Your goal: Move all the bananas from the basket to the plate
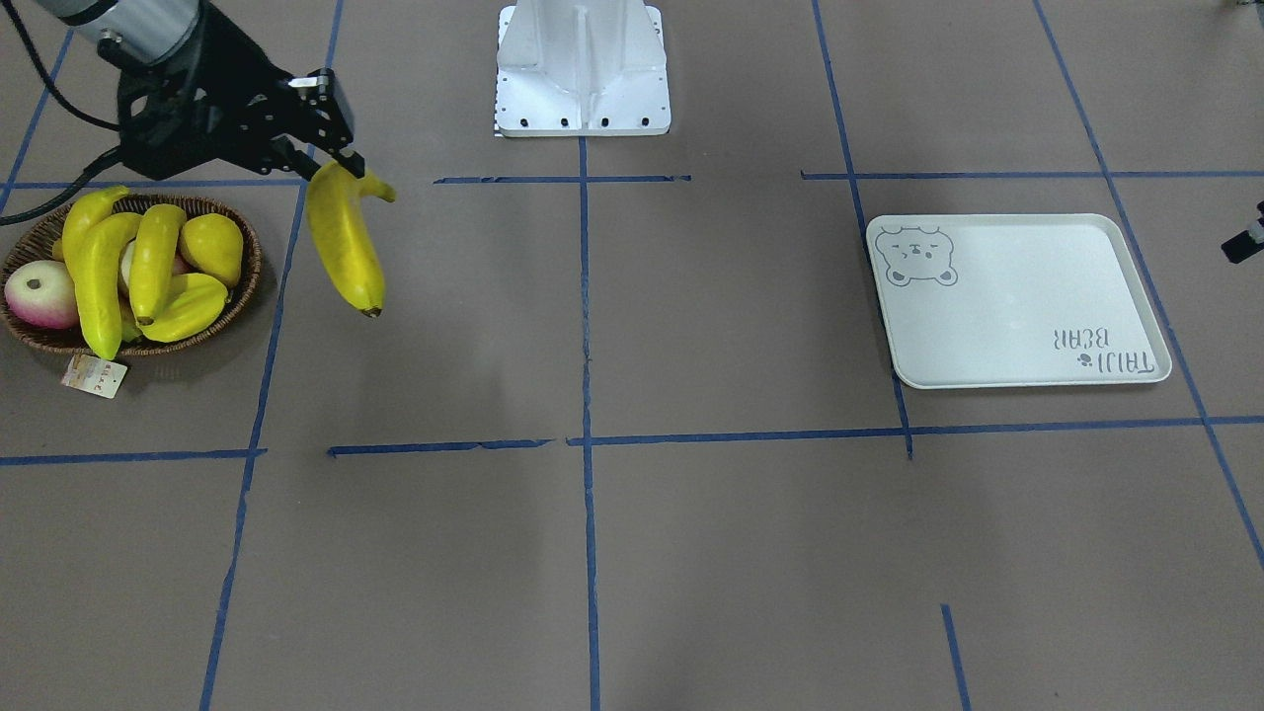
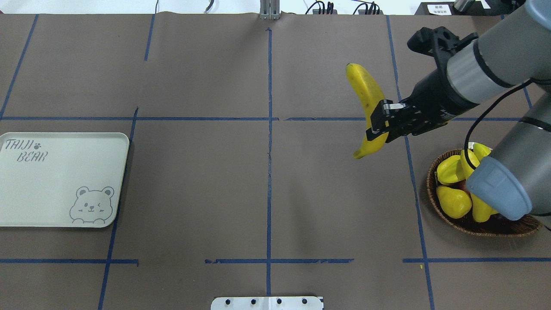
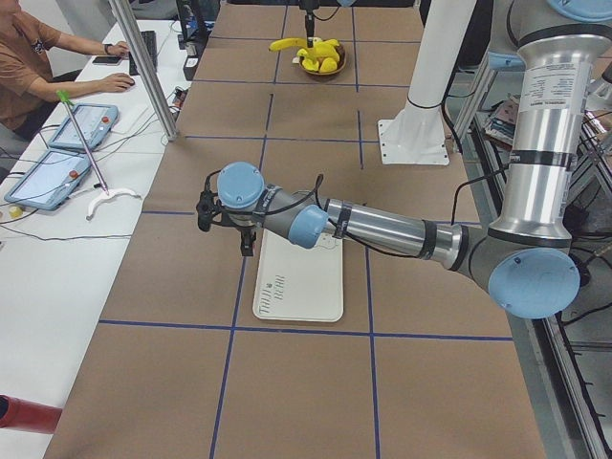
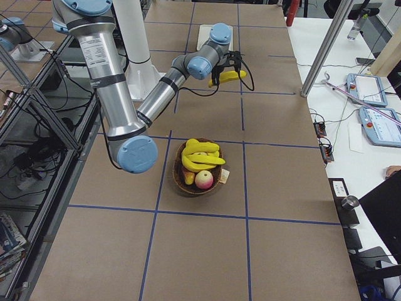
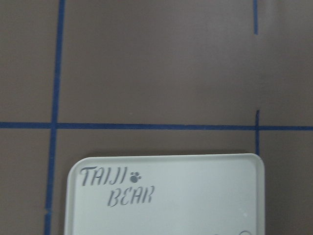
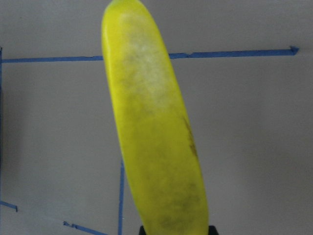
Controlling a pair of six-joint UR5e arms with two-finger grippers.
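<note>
Stage: while the plate [image 2: 60, 181] lies bare, one banana [image 2: 369, 99] is in the air and the rest are not yet moved.
Right hand [image 2: 381, 129]: closed on the banana near its stem end, the long body sticking out past the fingers; it hangs over the desk [image 2: 267, 193] just beside the basket [image 1: 39, 336], on the side toward the plate.
Left hand [image 3: 247, 239]: seen only in the left side view, over the plate's end; it is open, and nothing shows in it.
Basket: at the desk's right end, holding three more bananas [image 1: 99, 286] among a starfruit [image 1: 188, 308], a pear-shaped fruit [image 1: 212, 247] and a pinkish apple [image 1: 41, 294].
Plate: at the far left end, well apart from the basket.
Risk, grip: held off-centre, the banana may swing or slip out on a fast move.
Risk, reach: the plate sits far from the right arm, so a hand-over may be needed; a mistimed release would drop the banana on the desk.
Risk, later picks: the bananas lie against other fruit, so a loose grasp could drag the wrong piece out.
</note>
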